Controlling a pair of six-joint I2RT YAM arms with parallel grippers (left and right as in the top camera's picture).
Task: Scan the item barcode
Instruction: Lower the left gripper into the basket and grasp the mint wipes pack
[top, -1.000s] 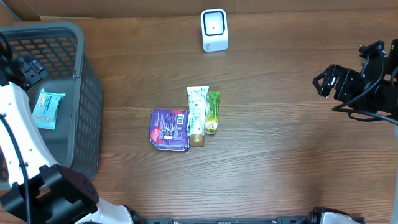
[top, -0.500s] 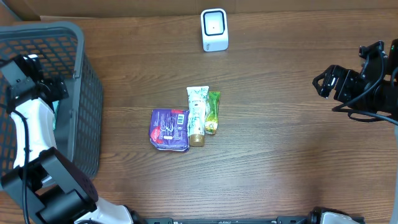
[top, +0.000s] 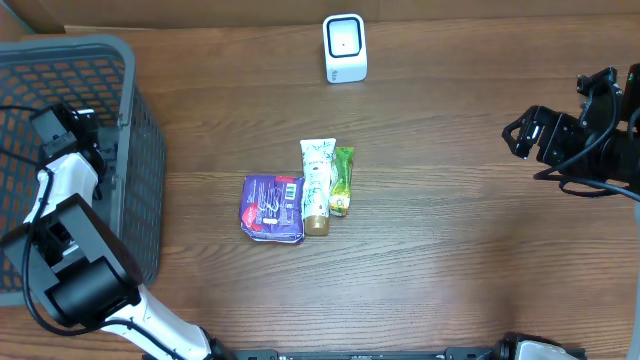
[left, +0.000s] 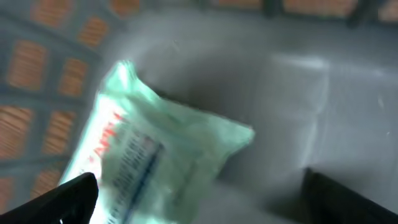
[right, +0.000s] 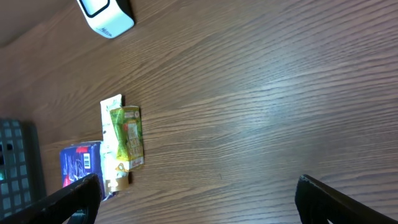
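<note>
Left hand (left: 199, 202), jaws spread wide and empty, hangs inside the grey basket (top: 130, 150) just above a mint-green wipes packet (left: 155, 155). Right hand (right: 199, 198), equally wide and empty, hovers at the tabletop's (top: 450, 250) right side. Purple packet (top: 272, 208), white tube (top: 317, 185) and green sachet (top: 341, 180) lie side by side mid-tabletop, well apart from the white scanner (top: 345, 47)

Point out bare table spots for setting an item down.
Wide bare wood lies between the green sachet and the right gripper. There is also the strip between the scanner and the white tube, and the front edge below the purple pack. Crowded: those three items lie bunched together, and the basket fills the left.
</note>
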